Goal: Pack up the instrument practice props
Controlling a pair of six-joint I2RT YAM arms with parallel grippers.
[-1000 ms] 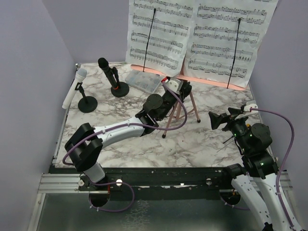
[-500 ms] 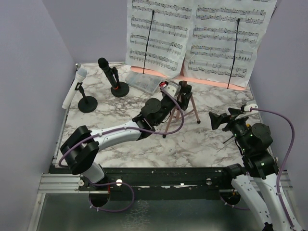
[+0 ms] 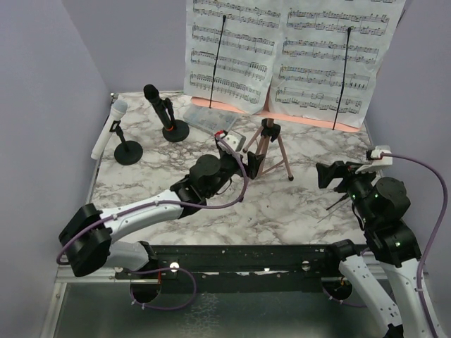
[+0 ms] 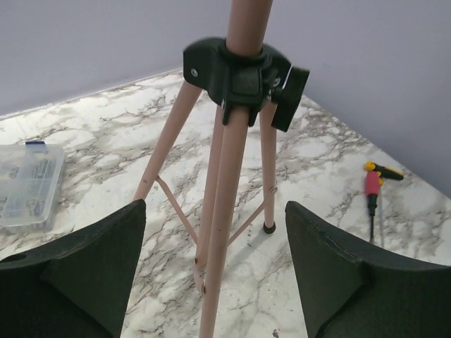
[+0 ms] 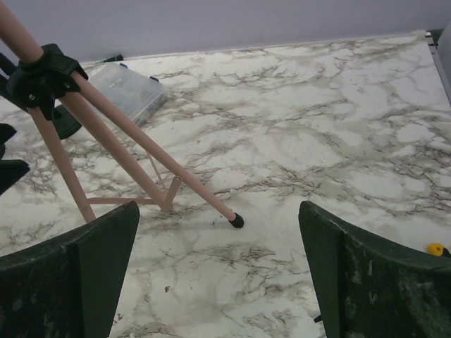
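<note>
The music stand is upright at the back of the table. Two white sheet-music pages point(image 3: 236, 49) point(image 3: 331, 60) cover its pink board point(image 3: 310, 121). Its thin pink tripod legs point(image 3: 271, 151) point(image 4: 180, 127) point(image 5: 120, 151) spread from a black hub point(image 4: 239, 70). My left gripper point(image 3: 246, 167) point(image 4: 215, 211) is open just near-left of the tripod; the nearest leg shows between its fingers, untouched. My right gripper point(image 3: 330, 174) point(image 5: 218, 232) is open and holds nothing, right of the tripod. The black microphone point(image 3: 158, 104) and the white microphone point(image 3: 109, 128) stand in round-based holders point(image 3: 175, 132) point(image 3: 127, 153) at the back left.
A clear plastic box point(image 3: 210, 120) point(image 4: 28, 183) point(image 5: 130, 88) lies behind the tripod to the left. A small red and yellow screwdriver point(image 4: 372, 189) lies on the marble right of the tripod. Purple walls close the left, back and right.
My left gripper has opened, let go of the tripod and drawn back toward the near left. The stand now stands free. The right gripper has shifted slightly right.
</note>
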